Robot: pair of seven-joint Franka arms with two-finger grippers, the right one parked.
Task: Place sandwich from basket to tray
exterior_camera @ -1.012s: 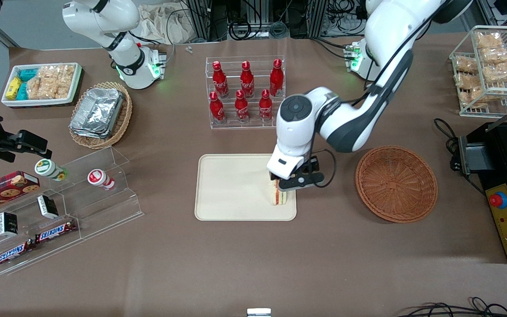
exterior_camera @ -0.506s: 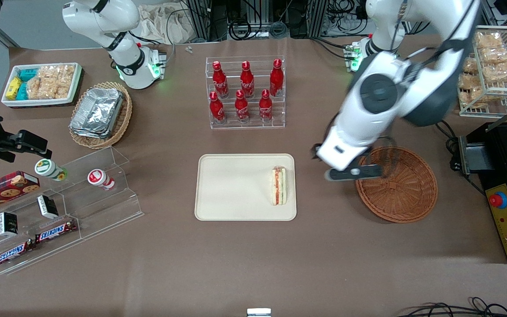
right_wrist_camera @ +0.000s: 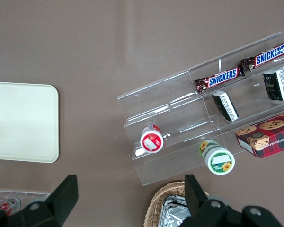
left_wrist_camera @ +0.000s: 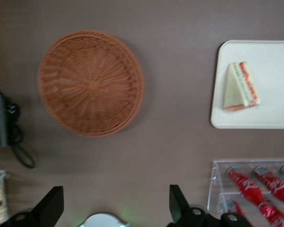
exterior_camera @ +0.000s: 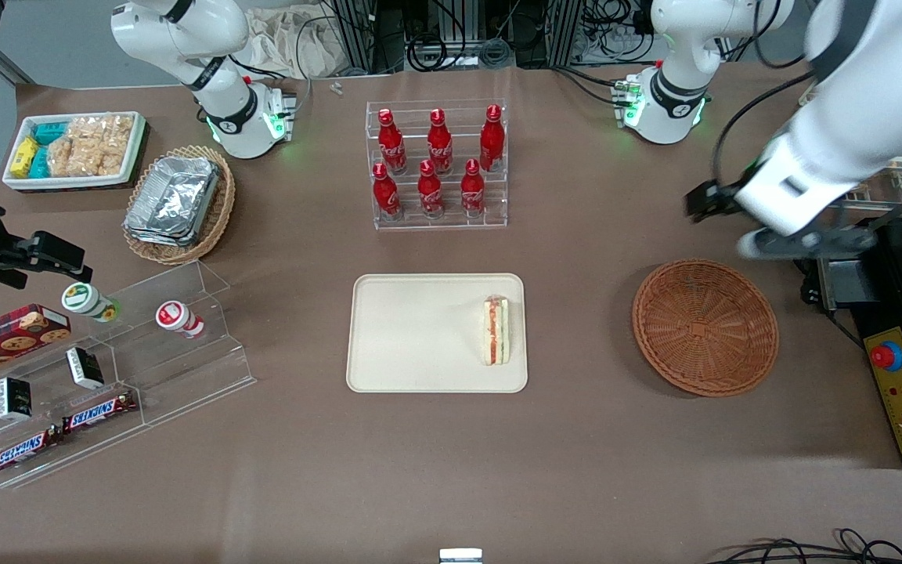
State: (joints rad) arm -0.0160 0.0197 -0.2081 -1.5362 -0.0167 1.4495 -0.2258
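The sandwich [exterior_camera: 496, 330] lies on the beige tray [exterior_camera: 412, 337], near the tray's edge toward the working arm's end; it also shows in the left wrist view [left_wrist_camera: 240, 87] on the tray [left_wrist_camera: 270, 113]. The reddish-brown round basket [exterior_camera: 705, 327] is empty and sits beside the tray; it also shows in the left wrist view [left_wrist_camera: 91, 82]. My left gripper [exterior_camera: 772, 227] is raised high, farther from the front camera than the basket, toward the working arm's end. It is open and empty, its fingers [left_wrist_camera: 180, 204] spread wide.
A clear rack of red bottles [exterior_camera: 437, 166] stands farther from the front camera than the tray. A black appliance with a red button [exterior_camera: 901, 337] and a wire rack of snack packets [exterior_camera: 866, 117] are at the working arm's end. A clear stepped shelf with snacks [exterior_camera: 106, 368] lies toward the parked arm's end.
My left gripper let go of the sandwich on the tray, then rose and swung away past the basket toward the working arm's end. The sandwich stays where it was set.
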